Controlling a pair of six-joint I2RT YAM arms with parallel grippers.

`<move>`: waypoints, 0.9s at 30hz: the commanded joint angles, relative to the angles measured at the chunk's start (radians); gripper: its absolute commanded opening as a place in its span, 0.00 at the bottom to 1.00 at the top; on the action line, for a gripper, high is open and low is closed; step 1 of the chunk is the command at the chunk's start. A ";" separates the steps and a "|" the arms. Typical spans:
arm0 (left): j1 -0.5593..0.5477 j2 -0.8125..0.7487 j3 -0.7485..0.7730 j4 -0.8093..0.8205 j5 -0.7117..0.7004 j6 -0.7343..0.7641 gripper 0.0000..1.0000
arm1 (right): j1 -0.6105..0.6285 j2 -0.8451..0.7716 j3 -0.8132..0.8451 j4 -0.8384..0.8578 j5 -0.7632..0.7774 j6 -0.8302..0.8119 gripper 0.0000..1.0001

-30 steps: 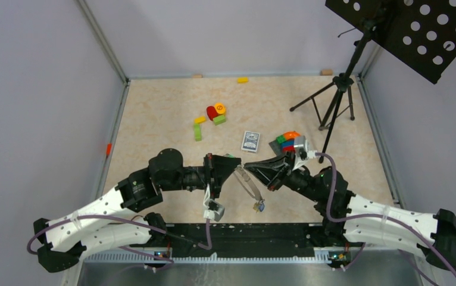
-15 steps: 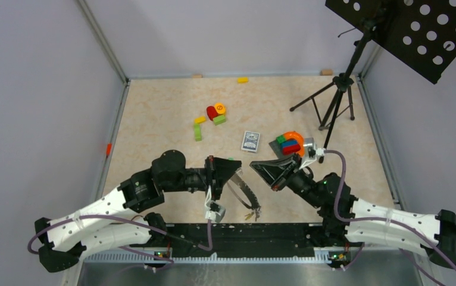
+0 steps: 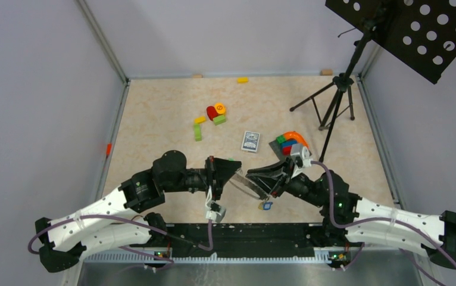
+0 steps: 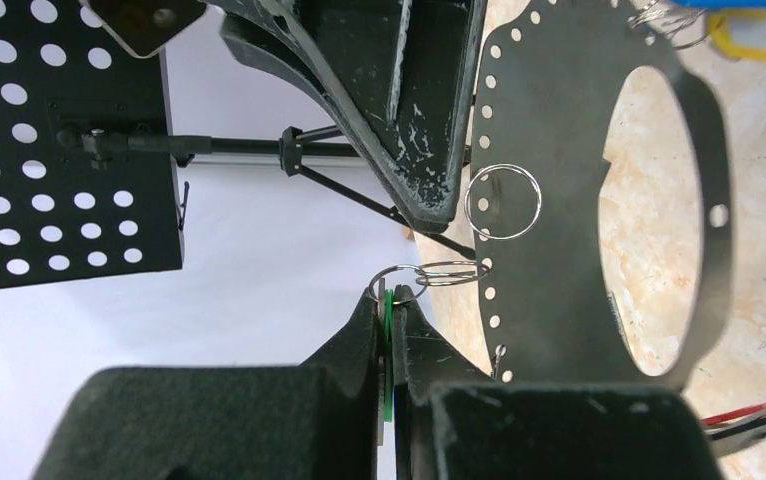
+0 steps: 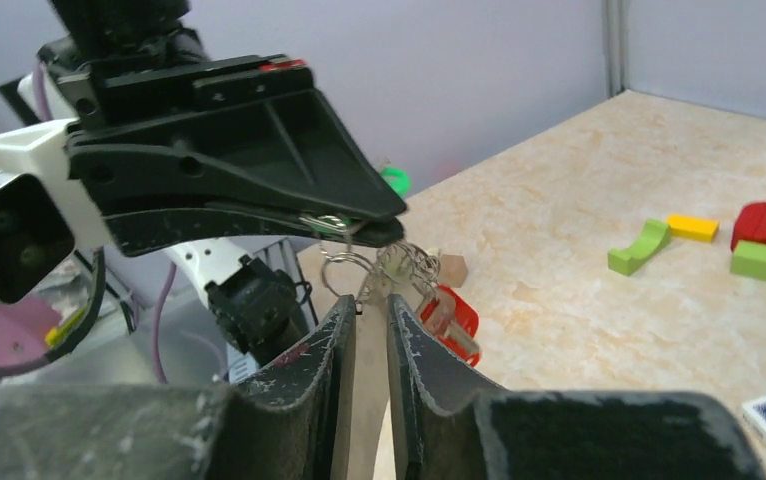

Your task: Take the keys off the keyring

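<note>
1. Where the two arms meet over the near part of the worktop (image 3: 154, 119), one keyring (image 3: 246, 186) hangs between the left gripper (image 3: 239, 168) and the right gripper (image 3: 249, 174). One blue-tagged key (image 3: 266, 205) dangles below it. Farther back I count six loose coloured blocks (image 3: 219, 119), one card box (image 3: 250, 141), one block pile (image 3: 289, 142) and one music stand (image 3: 339, 89).
2. From the left wrist, the left jaws are pinched tight on one green-tagged key (image 4: 387, 340). Three small split rings (image 4: 504, 201) show at the rim of the keyring, a flat grey loop with a row of holes. One yellow-tagged key (image 4: 759, 35) sits at its far end. The right jaws stand just beside the rim.
3. From the right wrist, the right jaws stand a narrow slit apart, and I see nothing clamped. One red-tagged key (image 5: 454, 315) hangs just past their tips.
</note>
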 commanded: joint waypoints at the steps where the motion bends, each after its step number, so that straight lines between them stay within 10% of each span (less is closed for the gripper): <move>1: 0.001 -0.026 0.026 0.074 0.004 -0.005 0.00 | 0.011 -0.003 0.124 -0.168 -0.217 -0.150 0.17; 9: 0.000 -0.027 0.032 0.074 0.006 -0.006 0.00 | 0.011 0.026 0.149 -0.141 -0.427 -0.132 0.16; 19: 0.000 -0.028 0.037 0.072 0.011 -0.010 0.00 | 0.010 -0.112 0.043 -0.010 0.050 -0.148 0.16; 27: 0.000 -0.029 0.040 0.068 0.004 -0.007 0.00 | 0.010 -0.028 0.210 -0.494 0.166 -0.222 0.14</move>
